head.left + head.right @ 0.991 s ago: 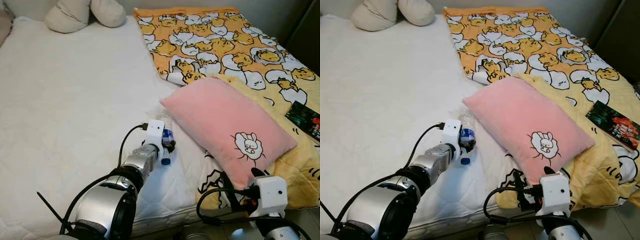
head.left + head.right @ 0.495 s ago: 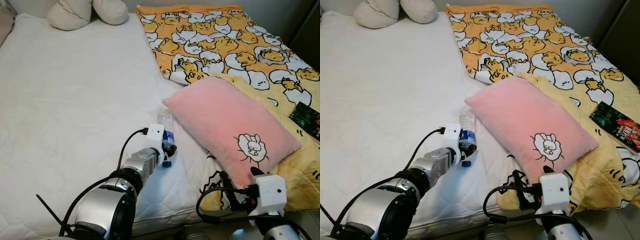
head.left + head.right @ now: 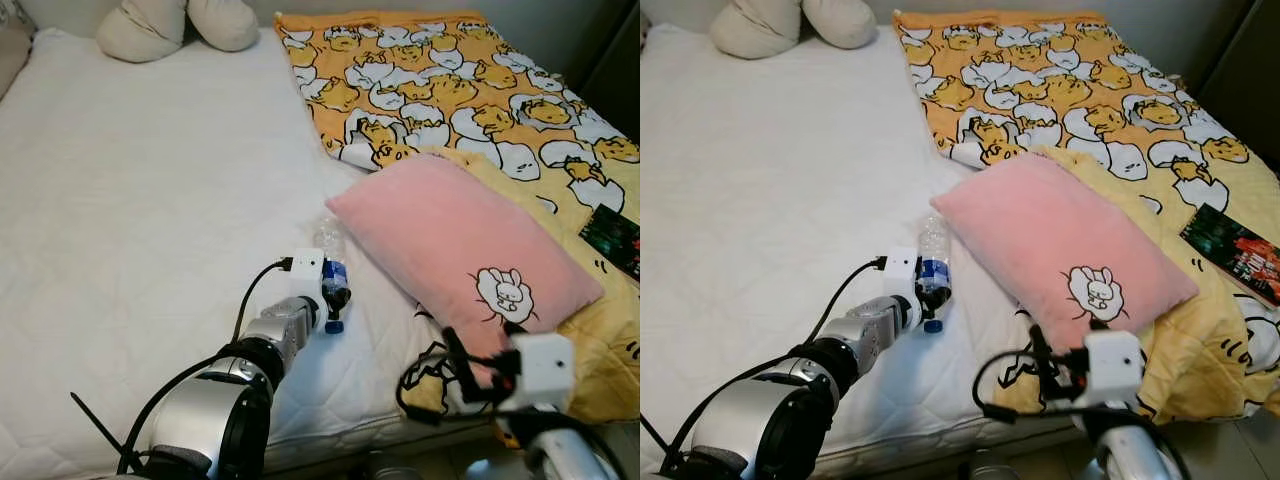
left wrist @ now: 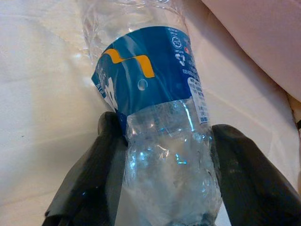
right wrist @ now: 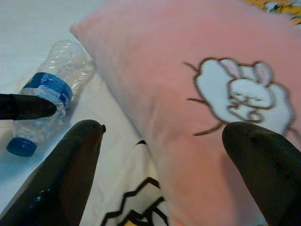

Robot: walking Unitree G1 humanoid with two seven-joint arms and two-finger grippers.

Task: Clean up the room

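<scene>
The left gripper straddles the clear bottle, fingers touching its sides, apparently clamped. The thin, crushable plastic could squirt out toward the pink pillow at its 3 o'clock. The right gripper hangs wide open, empty, near the pillow.

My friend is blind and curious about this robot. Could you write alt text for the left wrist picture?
Close up, a clear plastic bottle with a blue label lies on a white bed sheet, with the left claw around it, one black finger on each side. The edge of a pink pillow shows beside it.
</scene>
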